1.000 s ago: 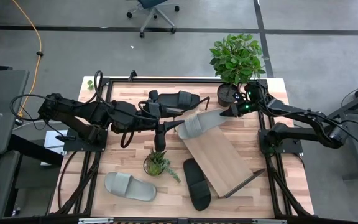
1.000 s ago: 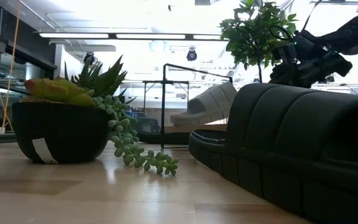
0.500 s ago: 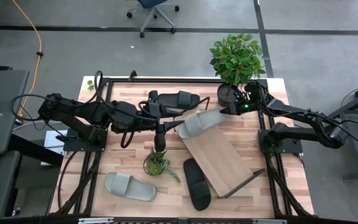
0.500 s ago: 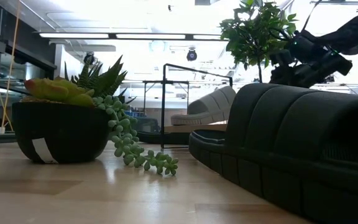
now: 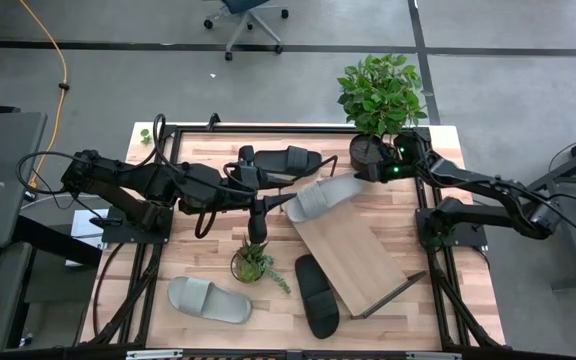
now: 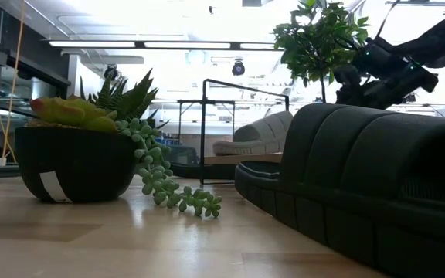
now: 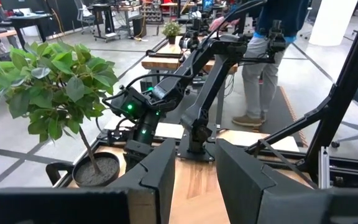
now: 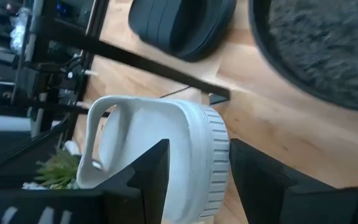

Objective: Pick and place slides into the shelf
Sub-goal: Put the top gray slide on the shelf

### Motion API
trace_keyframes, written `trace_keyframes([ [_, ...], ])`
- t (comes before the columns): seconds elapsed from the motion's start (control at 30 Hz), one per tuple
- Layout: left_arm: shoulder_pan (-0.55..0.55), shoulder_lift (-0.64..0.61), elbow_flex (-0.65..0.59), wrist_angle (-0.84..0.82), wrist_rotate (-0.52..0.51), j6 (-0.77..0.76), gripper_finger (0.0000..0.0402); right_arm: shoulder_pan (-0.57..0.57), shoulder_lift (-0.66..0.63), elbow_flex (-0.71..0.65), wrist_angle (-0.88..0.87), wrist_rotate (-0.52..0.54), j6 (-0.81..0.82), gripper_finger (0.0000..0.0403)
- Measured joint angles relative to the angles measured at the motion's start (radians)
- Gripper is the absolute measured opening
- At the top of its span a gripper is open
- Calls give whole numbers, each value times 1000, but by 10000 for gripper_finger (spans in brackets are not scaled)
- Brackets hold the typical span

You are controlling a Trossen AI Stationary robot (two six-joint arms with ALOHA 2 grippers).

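Right claw point(image 5: 370, 177): sits at the far right of the table point(image 5: 198, 255), beside the pot of the leafy plant point(image 5: 380, 95), just behind the heel of the first grey slide point(image 5: 323, 195). Fingers point(image 8: 154, 168): stand wide, one on each side of that heel in the right wrist view; contact with the heel cannot be told. First grey slide: lies on the upper, far end of the shelf point(image 5: 353, 250), toe toward the left arm, heel toward the right claw; shows in the low view as a pale shape resting on the board edge. Shelf: runs diagonally from the table centre toward the near right corner. Far black slide point(image 5: 290, 158): lies flat on the table at the far edge, apart from the shelf. Near black slide point(image 5: 316, 295): lies on the table just beside the shelf's left long edge; fills the low view's foreground. Second grey slide point(image 5: 208, 298): lies on the table at the near left, well apart from the shelf. Succulent pot point(image 5: 253, 262): stands between the second grey slide and the shelf. Left claw point(image 7: 194, 149): waits over the table centre, near the toe of the first grey slide, aimed toward the right arm; fingers set a moderate gap apart, nothing between them. Person point(image 7: 263, 62): stands in the room beyond the table, seen from the left wrist.
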Motion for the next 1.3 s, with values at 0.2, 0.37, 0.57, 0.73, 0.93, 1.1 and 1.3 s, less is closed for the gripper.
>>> trace_keyframes([
  [0.2,0,0,0,0,0,0,102,0,-44,1,6,62,10,158],
  [0.37,0,0,0,-1,0,0,101,0,-71,1,1,66,31,158],
  [0.57,0,0,0,-4,0,0,101,0,-100,1,-60,59,52,158],
  [0.73,0,0,0,-35,0,0,101,22,-117,1,-131,54,37,158],
  [0.93,0,0,0,-88,0,0,101,117,-124,1,-146,66,68,158],
  [1.1,0,0,0,-97,0,0,101,210,-124,1,-180,217,138,158],
  [1.3,0,0,0,-98,0,0,101,277,-140,1,-172,320,157,146],
])
